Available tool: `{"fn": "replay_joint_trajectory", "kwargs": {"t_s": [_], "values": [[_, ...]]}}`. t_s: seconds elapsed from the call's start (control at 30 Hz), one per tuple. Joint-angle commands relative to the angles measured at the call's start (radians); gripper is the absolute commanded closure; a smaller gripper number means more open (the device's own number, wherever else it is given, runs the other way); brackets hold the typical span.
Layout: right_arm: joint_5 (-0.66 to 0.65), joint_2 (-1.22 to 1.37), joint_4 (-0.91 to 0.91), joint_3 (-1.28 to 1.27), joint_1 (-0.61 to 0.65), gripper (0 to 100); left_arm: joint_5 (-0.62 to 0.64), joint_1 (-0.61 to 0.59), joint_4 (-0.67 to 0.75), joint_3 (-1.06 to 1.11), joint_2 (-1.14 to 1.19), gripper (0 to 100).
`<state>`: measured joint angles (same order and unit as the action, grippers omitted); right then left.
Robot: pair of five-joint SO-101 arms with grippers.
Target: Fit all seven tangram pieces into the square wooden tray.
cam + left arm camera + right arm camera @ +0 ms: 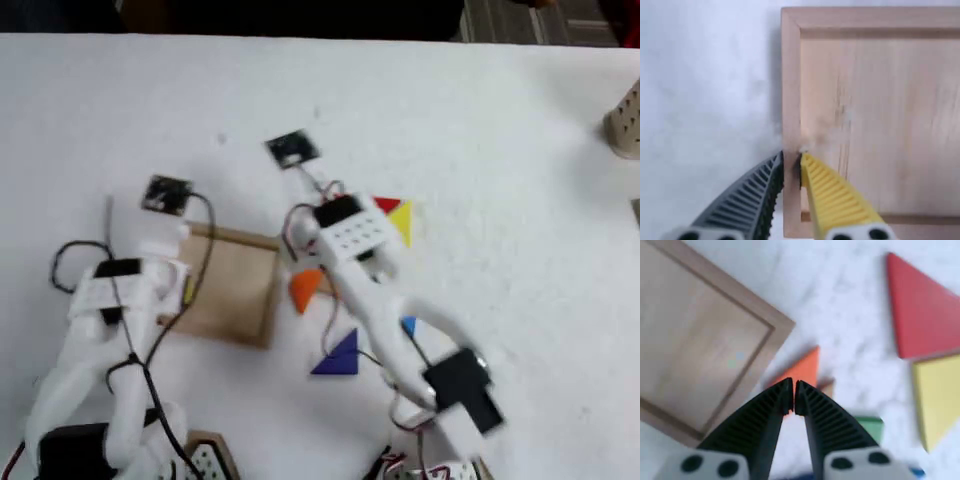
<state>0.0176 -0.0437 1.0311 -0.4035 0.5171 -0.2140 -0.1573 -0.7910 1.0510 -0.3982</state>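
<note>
The square wooden tray (pixel 232 290) lies empty at the left centre of the table. My left gripper (pixel 791 159) is shut on the tray's rim (pixel 791 100), grey finger (pixel 747 200) outside and yellow finger (pixel 832 197) inside. My right gripper (pixel 793 390) is shut with nothing between its fingers, above the edge of the orange triangle (pixel 802 371) (pixel 305 287) just off the tray's corner (pixel 775 325). Red (pixel 920 315) (pixel 386 204) and yellow (pixel 940 400) (pixel 401 222) triangles lie side by side beyond it. A green piece (pixel 871 425) is partly hidden by a finger.
A dark blue triangle (pixel 338 357) lies near the front, and a small light blue piece (pixel 408 325) peeks from under the right arm (pixel 400 330). A pale pegged object (pixel 625 125) stands at the far right edge. Cables trail around both arms.
</note>
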Motion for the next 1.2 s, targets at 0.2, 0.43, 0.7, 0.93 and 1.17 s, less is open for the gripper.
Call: {"fn": "replay_joint_trajectory", "kwargs": {"t_s": [0.2, 0.43, 0.7, 0.93, 1.17], "values": [[0.068, -0.236, -0.191, -0.235, 0.102, 98.1, 0.204, 0.073, -0.006, -0.009, -0.039, 88], [0.203, -0.090, -0.349, -0.267, 0.186, 97.8, 0.198, -0.044, -0.043, -0.015, -0.041, 82], [0.203, -0.008, -0.321, -0.218, 0.170, 89.5, 0.198, -0.151, -0.044, -0.043, -0.042, 72], [0.204, 0.001, -0.298, -0.218, 0.119, 92.3, 0.196, -0.113, -0.037, -0.046, -0.039, 71], [0.206, 0.001, -0.291, -0.219, 0.099, 92.1, 0.196, -0.116, -0.008, -0.044, -0.035, 71]]}}
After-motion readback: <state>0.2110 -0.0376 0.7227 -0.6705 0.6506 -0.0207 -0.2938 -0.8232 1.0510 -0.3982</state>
